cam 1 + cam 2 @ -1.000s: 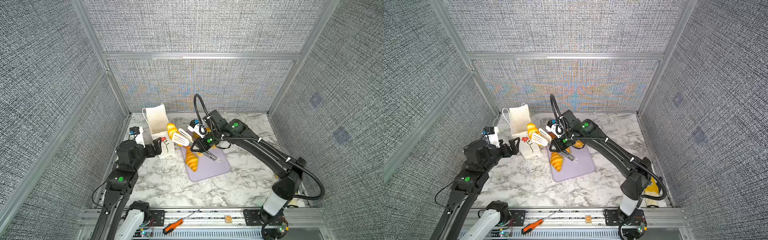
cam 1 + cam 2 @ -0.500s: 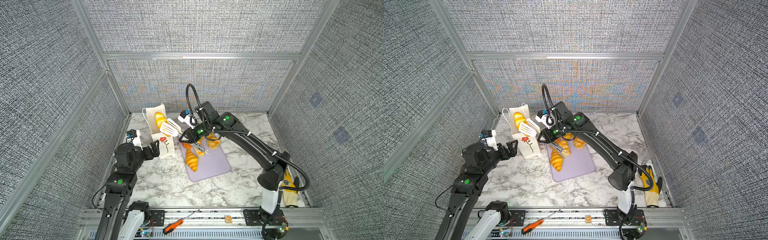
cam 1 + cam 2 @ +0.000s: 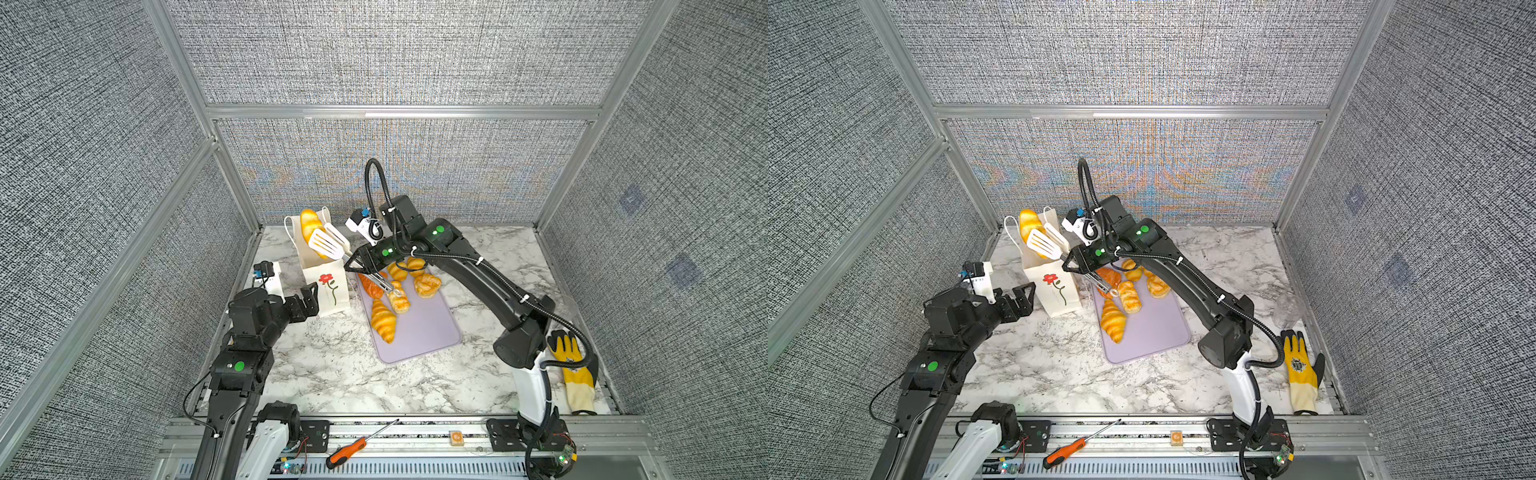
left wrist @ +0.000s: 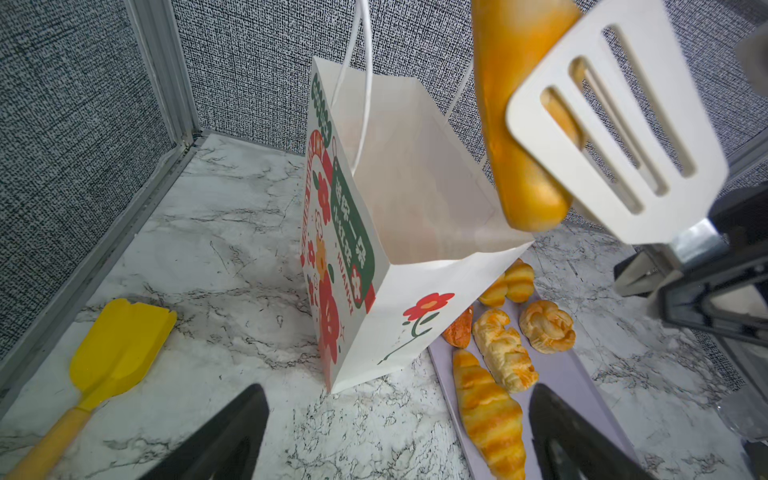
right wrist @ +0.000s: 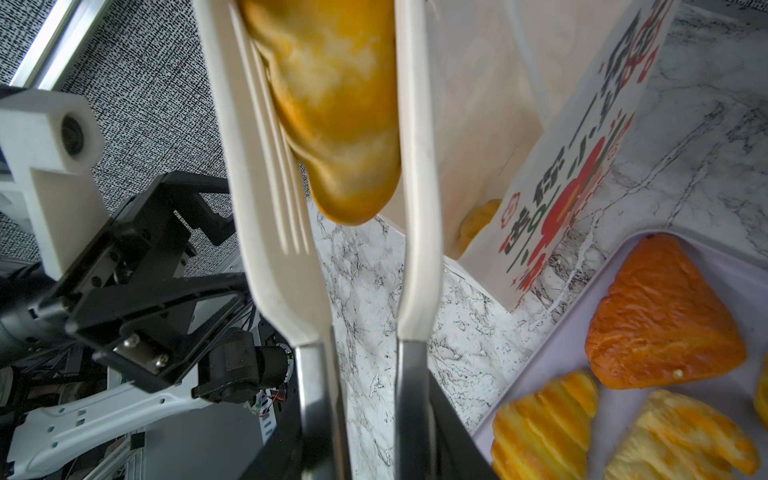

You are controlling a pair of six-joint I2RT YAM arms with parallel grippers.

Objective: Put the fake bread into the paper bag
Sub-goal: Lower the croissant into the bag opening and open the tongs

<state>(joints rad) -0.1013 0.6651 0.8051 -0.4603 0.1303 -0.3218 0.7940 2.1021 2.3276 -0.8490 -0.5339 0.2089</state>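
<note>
The right gripper (image 3: 353,262) is clamped on the metal handles of the white tongs (image 3: 326,245), and the two slotted blades pinch a golden roll (image 3: 309,222) between them. The roll hangs lengthwise, its lower end pointing down, over the open mouth of the paper bag (image 3: 328,291). In the left wrist view the roll (image 4: 519,145) is above the bag's rim, near the side of the mouth that faces the lavender board.

The paper bag stands upright near the counter's (image 3: 340,374) back left corner, with its flower print turned to the front edge and its cord handles up. Deep inside it, in the right wrist view, there is a yellow shape (image 5: 478,224) that is probably another pastry, though little of it shows.

The left gripper (image 4: 399,415) hovers high just in front of the bag with its jaws spread wide, holding nothing and not touching the paper.

The lavender board (image 3: 419,332) lies in the middle of the counter, just beside the bag. Six pieces of fake bread rest on it:
- a reddish-brown croissant (image 3: 370,286) at the corner nearest the bag
- a yellow croissant (image 3: 384,322) toward the front
- a twisted pastry (image 3: 399,299)
- a knotted ring (image 3: 427,284)
- two small rolls (image 3: 407,268) at the back end

A yellow spatula (image 4: 120,340) lies by the counter's left edge, and a yellow glove (image 3: 575,374) lies by the right edge near the front.
</note>
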